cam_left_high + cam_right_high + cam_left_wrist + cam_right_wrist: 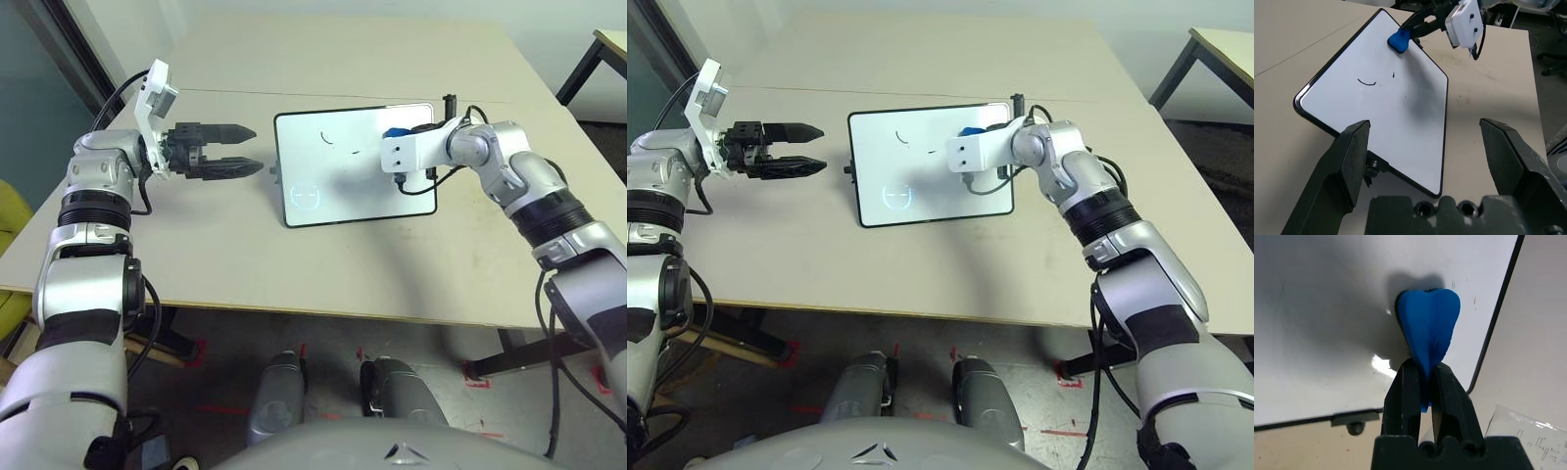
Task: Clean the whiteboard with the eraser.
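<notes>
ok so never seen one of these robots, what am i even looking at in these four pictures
This is a two-armed robot at a table. Two pictures come from the two eyes of its head camera, looking down over its silver forearms. The other two come from cameras on its wrists, each looking along that arm's own jaws.

On the table lies a small whiteboard with a thin black frame and a couple of short dark marks. The right gripper has its jaws closed on a blue eraser, over the board near its edge. The left gripper is beside the board, jaws apart, with nothing between them.
</notes>
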